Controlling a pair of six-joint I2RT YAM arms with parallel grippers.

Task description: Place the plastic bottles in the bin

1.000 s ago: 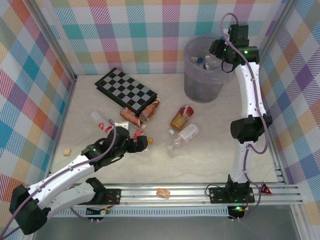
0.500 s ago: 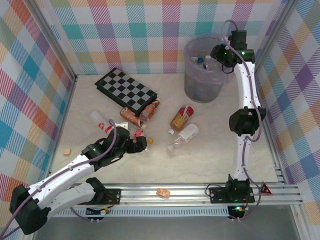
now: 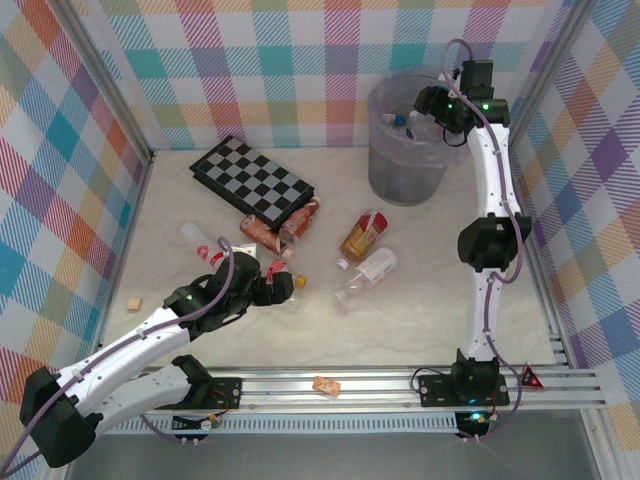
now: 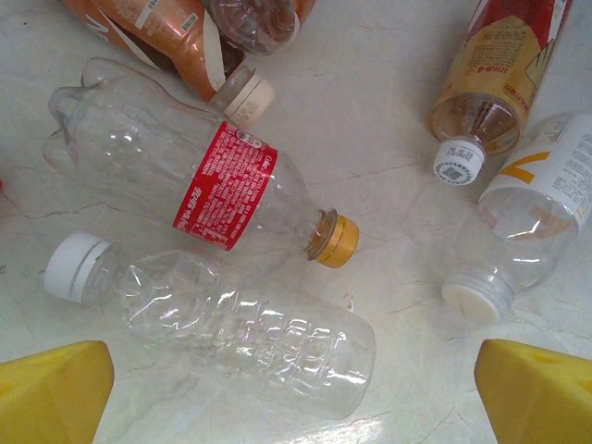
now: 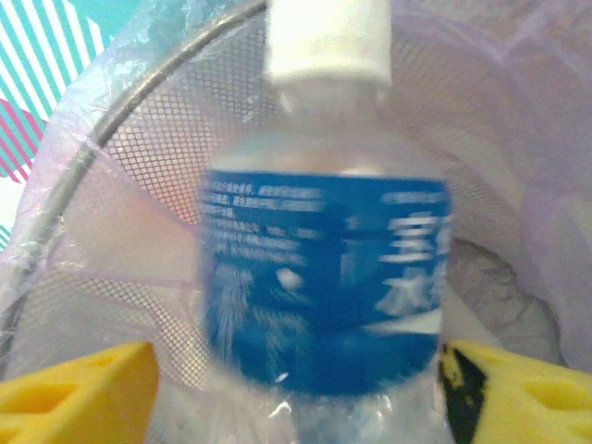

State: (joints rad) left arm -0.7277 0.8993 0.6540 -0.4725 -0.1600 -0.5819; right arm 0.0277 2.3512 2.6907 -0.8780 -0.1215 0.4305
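Note:
My right gripper (image 3: 428, 104) hangs over the bin (image 3: 400, 175), a tall translucent pale-purple bucket at the back right. In the right wrist view a blue-labelled bottle (image 5: 324, 268) with a white cap is blurred between my right gripper's (image 5: 296, 388) yellow fingers. The jaws stand open, with a gap on the bottle's left side. My left gripper (image 3: 283, 285) is open low over the table. Between its fingers (image 4: 51, 388) lies a clear unlabelled bottle (image 4: 231, 333). A red-labelled bottle (image 4: 199, 180) lies just beyond it.
More bottles lie mid-table: a white-labelled one (image 3: 365, 272), a gold-and-red one (image 3: 364, 235), orange-brown ones (image 3: 258, 232) and one at the left (image 3: 200, 243). A checkerboard (image 3: 250, 178) lies at the back left. Small orange cubes sit at the left (image 3: 132, 303) and on the front rail (image 3: 324, 385).
My right arm drew in slightly over the bin, then its jaws opened and let go of the blue-labelled bottle. The left arm has barely moved.

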